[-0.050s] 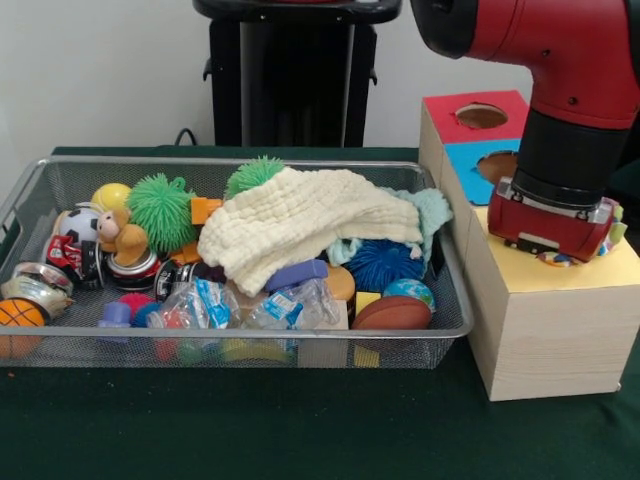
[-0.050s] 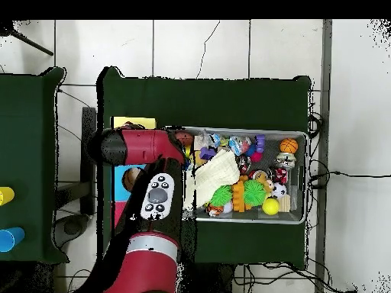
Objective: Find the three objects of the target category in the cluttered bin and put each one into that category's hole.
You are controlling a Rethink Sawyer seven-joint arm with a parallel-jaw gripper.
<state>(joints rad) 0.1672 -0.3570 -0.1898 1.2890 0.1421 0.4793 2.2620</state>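
Balls lie scattered through the wire bin (image 1: 440, 290): a brown football-shaped ball (image 1: 392, 314) at the bin's front right corner, a small globe-patterned ball (image 1: 408, 291) just behind it, a blue spiky ball (image 1: 383, 262) further back, a basketball (image 1: 18, 314) at the front left corner, a yellow ball (image 1: 111, 195) and a black-and-white ball (image 1: 74, 224) toward the back left. Two green spiky balls (image 1: 161, 209) sit near the back, and a cream cloth (image 1: 300, 222) drapes over the middle of the heap. All of these lie at roughly nine o'clock from the gripper (image 1: 560, 250) in the front view, well apart from it.

Beside the bin at three o'clock stands the wooden box (image 1: 545, 340), its top split into a red panel with a hole (image 1: 481, 116), a blue panel with a hole (image 1: 498, 165) and a yellow panel (image 1: 600, 275). The gripper reaches down through the yellow panel's hole, into the box. A bit of multicoloured material shows under and beside the red wrist block, but I cannot tell whether the fingers are spread, closed or holding it.

The red and black arm (image 1: 580, 70) enters from twelve o'clock and bends straight down over the box. In the overhead view the arm (image 2: 153, 221) rises from six o'clock and covers most of the box, left of the bin (image 2: 302, 137).
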